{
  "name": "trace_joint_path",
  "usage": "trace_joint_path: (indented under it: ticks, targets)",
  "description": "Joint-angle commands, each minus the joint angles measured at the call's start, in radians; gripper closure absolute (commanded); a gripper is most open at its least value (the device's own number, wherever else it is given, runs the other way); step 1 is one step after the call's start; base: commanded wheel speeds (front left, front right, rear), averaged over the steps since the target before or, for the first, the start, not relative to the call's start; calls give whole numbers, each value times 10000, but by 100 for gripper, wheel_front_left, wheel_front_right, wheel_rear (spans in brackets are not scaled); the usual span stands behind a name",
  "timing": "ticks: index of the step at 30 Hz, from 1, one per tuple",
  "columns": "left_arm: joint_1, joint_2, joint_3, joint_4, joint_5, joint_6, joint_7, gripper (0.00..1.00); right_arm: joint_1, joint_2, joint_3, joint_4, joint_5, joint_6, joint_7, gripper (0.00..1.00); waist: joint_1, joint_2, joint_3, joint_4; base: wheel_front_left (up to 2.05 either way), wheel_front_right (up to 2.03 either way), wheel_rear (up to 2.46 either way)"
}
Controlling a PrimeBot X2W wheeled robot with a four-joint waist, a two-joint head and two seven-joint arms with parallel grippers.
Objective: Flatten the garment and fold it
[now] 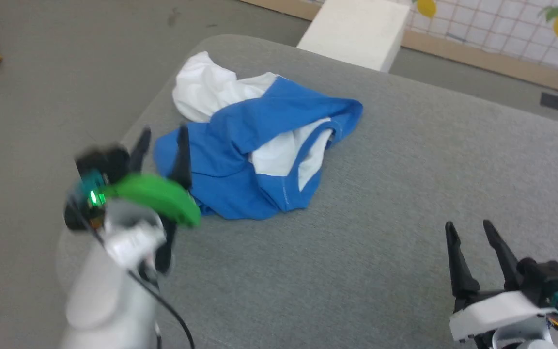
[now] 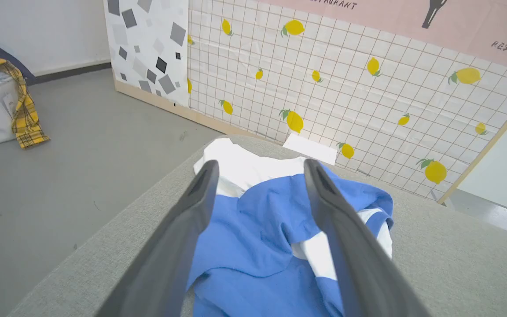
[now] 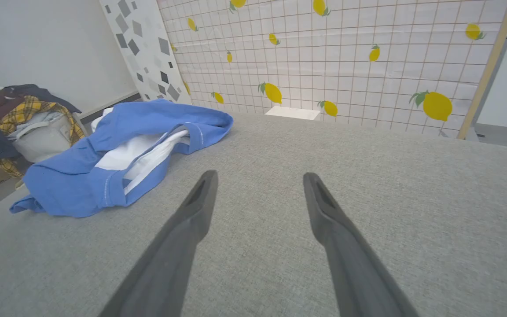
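The garment [image 1: 255, 145] lies crumpled in a heap on the grey table [image 1: 405, 194], blue cloth bunched over white, near the table's left edge. In the left wrist view the garment [image 2: 262, 237] spreads right under and ahead of the two fingers. My left gripper [image 1: 162, 135] is open and hovers at the heap's near left edge, nothing between its fingers. My right gripper [image 1: 468, 227] stands open over bare table at the lower right, well away from the cloth. The right wrist view has the garment [image 3: 117, 154] off to the left of my right gripper [image 3: 258, 176].
A white box [image 1: 356, 29] stands on the floor beyond the table's far edge, before a lemon-patterned panel [image 2: 346, 75]. A pile of clothes with yellow plaid [image 3: 24, 114] sits on the floor to the left. The table's left edge [image 1: 129, 131] runs close by the left gripper.
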Motion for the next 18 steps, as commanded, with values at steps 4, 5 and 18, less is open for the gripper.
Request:
trace_joint_path:
  ticks: [4,5,18]
  targets:
    - [-2153,518,160,1006,-722,-387,2200,0,-394,3,-112,-304,-184,-15,131,0,0,56,1258,-1269,0,0,0]
    - [-2522,662,183,1188,-793,-390,2682,0,-453,3,-119,-360,-204,-15,160,0,0,56,1461,-1458,0,0,0]
    - [-4336,1290,448,2505,-1881,851,8077,0,-1084,-2,-462,-529,-115,-15,-16,0,0,56,3275,-3030,0,0,0]
